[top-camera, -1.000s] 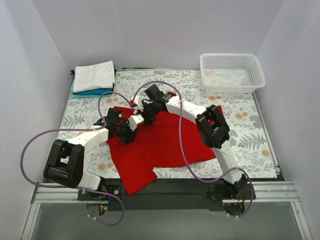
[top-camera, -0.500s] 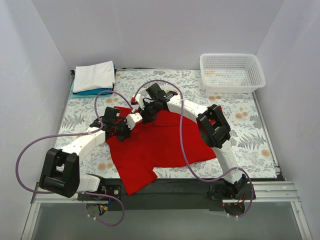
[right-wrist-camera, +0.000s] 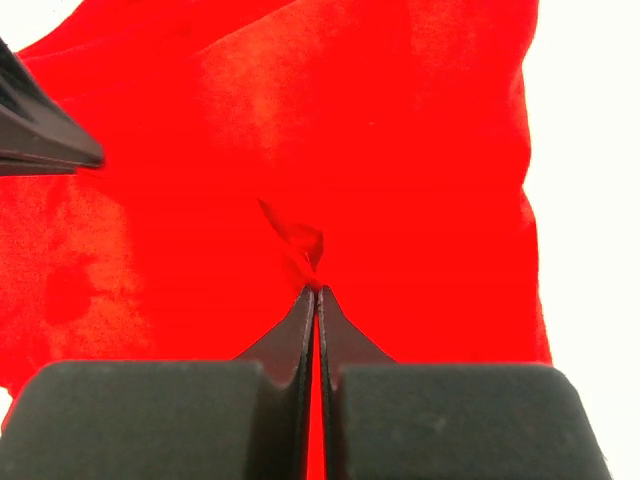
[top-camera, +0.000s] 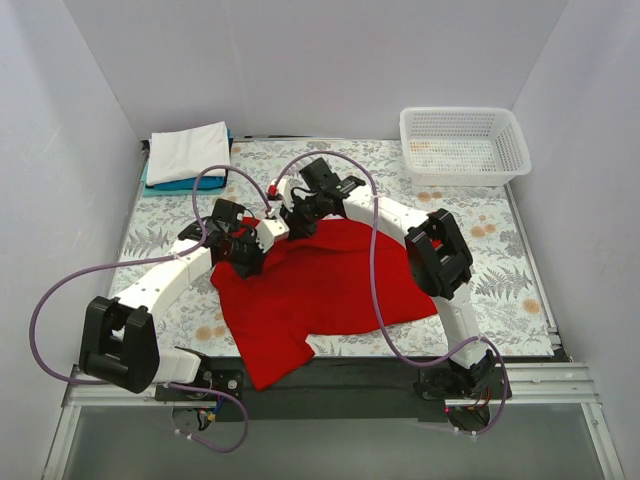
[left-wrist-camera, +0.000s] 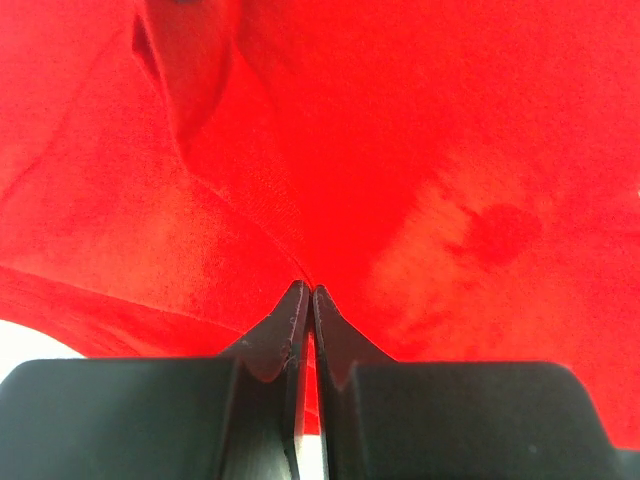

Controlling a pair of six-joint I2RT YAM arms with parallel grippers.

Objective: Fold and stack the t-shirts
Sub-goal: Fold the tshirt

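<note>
No text, label, brand, number or sign can be read in any view. The red t-shirt (top-camera: 320, 285) is plain in the top view and in both wrist views. The white basket (top-camera: 465, 145), the folded stack (top-camera: 188, 152) and the floral table cover (top-camera: 500, 260) show no legible lettering.

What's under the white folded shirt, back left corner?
A teal folded shirt lies under the white folded shirt; only its near and side edges show. The rest of it, and anything further beneath, is covered.
</note>
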